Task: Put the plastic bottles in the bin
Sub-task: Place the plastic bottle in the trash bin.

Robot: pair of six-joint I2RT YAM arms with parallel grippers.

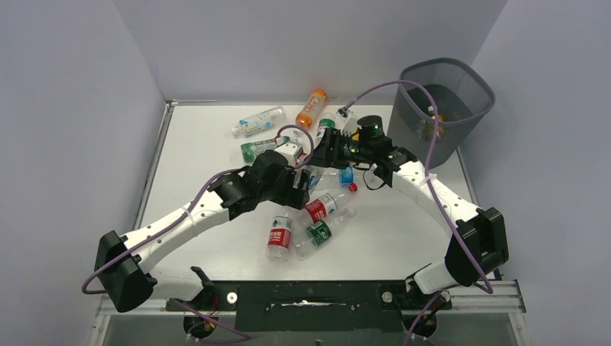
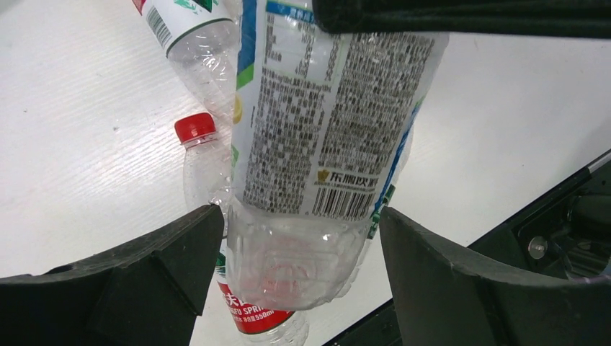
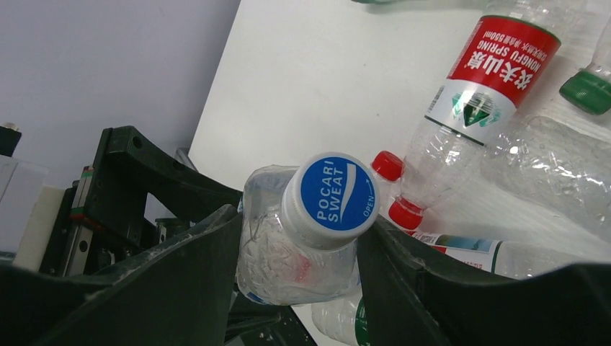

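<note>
Right claw [image 3: 299, 231]: squeezes the blue-cap bottle [image 3: 337, 198] near its top.
Left claw [image 2: 297, 227]: wide, loose around the bottle's bottom.

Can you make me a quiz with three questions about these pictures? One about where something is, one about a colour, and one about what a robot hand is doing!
1. Where is the dark grey wire-mesh bin?
A) far right
B) near left
C) in the middle

2. What colour is the round cap on the clear plastic bottle in the right hand?
A) red
B) blue
C) yellow

3. What is the right hand doing?
A) open and empty
B) shut on the clear plastic bottle
C) hidden from every camera

Answers: 1 A, the overhead view shows it at the far right; 2 B, the right wrist view shows a blue top; 3 B, its fingers press the bottle from both sides.
</note>
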